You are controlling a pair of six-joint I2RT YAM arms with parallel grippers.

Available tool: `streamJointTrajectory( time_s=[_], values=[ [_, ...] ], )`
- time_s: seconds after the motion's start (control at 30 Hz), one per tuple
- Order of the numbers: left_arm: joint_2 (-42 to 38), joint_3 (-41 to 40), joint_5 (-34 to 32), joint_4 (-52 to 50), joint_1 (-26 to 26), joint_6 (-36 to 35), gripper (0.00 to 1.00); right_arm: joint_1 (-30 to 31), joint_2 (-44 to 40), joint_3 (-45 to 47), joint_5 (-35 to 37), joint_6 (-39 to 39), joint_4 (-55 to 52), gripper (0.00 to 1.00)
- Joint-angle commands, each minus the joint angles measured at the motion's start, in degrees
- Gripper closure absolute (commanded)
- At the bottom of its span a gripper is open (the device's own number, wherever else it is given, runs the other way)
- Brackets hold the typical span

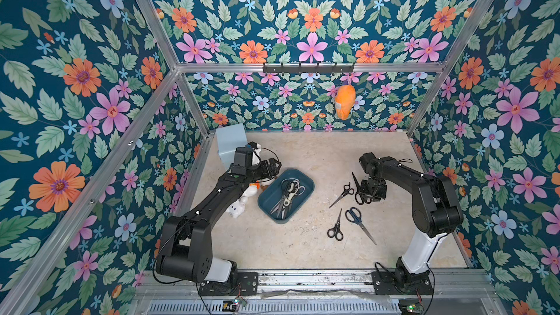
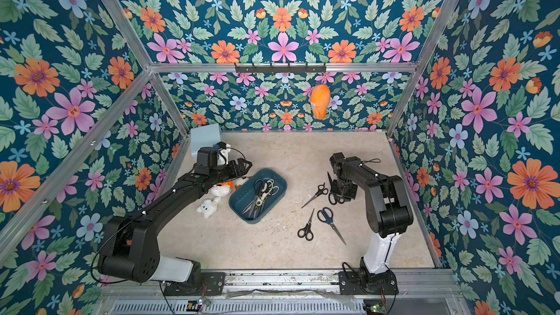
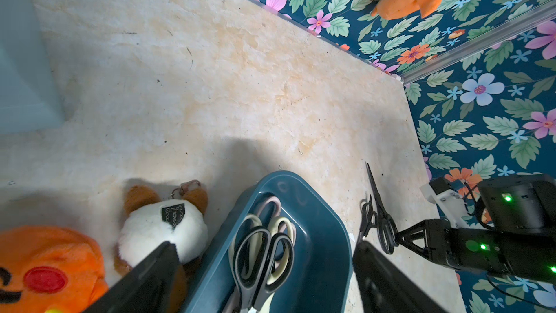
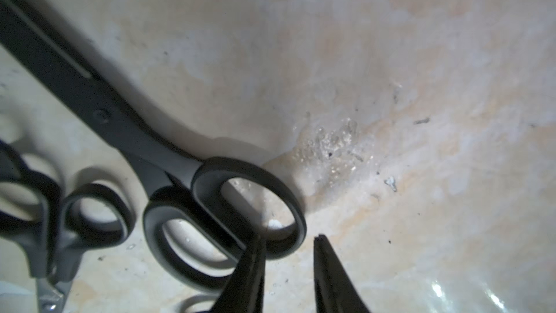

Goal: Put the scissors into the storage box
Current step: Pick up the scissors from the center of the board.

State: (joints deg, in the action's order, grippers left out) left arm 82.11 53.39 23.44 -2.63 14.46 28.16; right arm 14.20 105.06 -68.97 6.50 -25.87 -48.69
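Note:
The dark teal storage box (image 1: 300,202) (image 2: 274,187) (image 3: 319,251) sits mid-table with several scissors (image 1: 286,193) (image 3: 261,254) inside. A large black-handled pair (image 1: 358,189) (image 4: 168,158) lies right of it on the table. My right gripper (image 1: 372,191) (image 4: 288,237) is down on that pair's handle: one finger is inside a handle loop (image 4: 249,206), the other outside, and a gap still shows. A small black pair (image 1: 342,194) (image 4: 60,215), a blue-handled pair (image 1: 359,221) and another small black pair (image 1: 336,227) lie nearby. My left gripper (image 1: 269,166) (image 3: 264,245) hovers wide open over the box's far end, holding nothing.
A pale blue block (image 1: 231,143) stands at the back left. Plush toys (image 1: 239,207) (image 3: 162,230) lie left of the box under the left arm. An orange plush (image 1: 344,101) hangs from the hook rail on the back wall.

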Motion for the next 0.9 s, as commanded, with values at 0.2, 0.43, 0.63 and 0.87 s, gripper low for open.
streamJointTrajectory(
  time_s=[0.2, 0.43, 0.63, 0.87],
  values=[
    [-0.6, 0.1, -1.0, -0.3, 0.0, -0.2, 0.04, -1.4, 0.3, 0.8, -1.6, 0.5, 2.8, 0.72],
    [-1.3, 0.0, -1.7, -0.3, 0.0, -0.1, 0.04, -2.3, 1.6, 2.5, -4.0, -0.3, 5.1, 0.78],
    [-1.9, -0.1, -2.2, -0.8, 0.0, -0.3, 0.04, -3.4, 1.9, 5.3, -6.6, -0.9, 7.2, 0.8],
    [-2.2, 0.1, -2.3, -0.8, 0.0, 0.1, 0.04, -4.1, 1.9, 6.7, -6.8, -0.2, 8.0, 0.83]
  ],
)
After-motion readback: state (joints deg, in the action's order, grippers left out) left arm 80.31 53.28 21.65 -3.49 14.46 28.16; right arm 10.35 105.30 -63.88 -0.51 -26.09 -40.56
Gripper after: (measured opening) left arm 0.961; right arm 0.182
